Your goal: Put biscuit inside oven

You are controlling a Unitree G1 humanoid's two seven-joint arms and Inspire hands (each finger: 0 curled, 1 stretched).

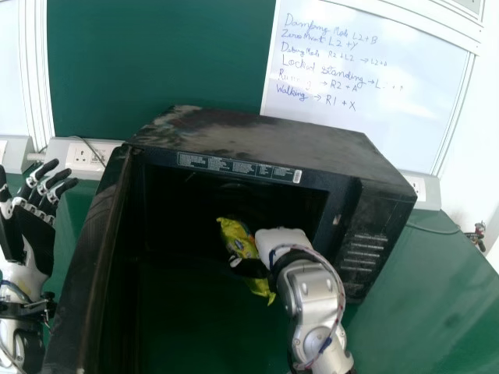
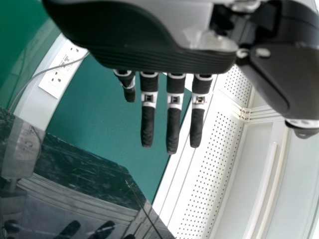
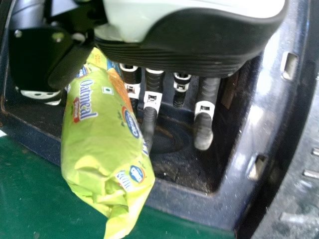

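The right robot hand (image 1: 281,238) grips the biscuit (image 3: 99,142) at the mouth of the oven (image 1: 265,136); beside the door (image 1: 95,241), the left robot hand (image 1: 35,234) is relaxed. The biscuit seems light, slippery and fragile, so better to hold its middle softly

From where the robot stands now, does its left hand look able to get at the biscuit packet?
Probably not directly: the open oven door stands between the left hand and the packet, which the right hand is holding.
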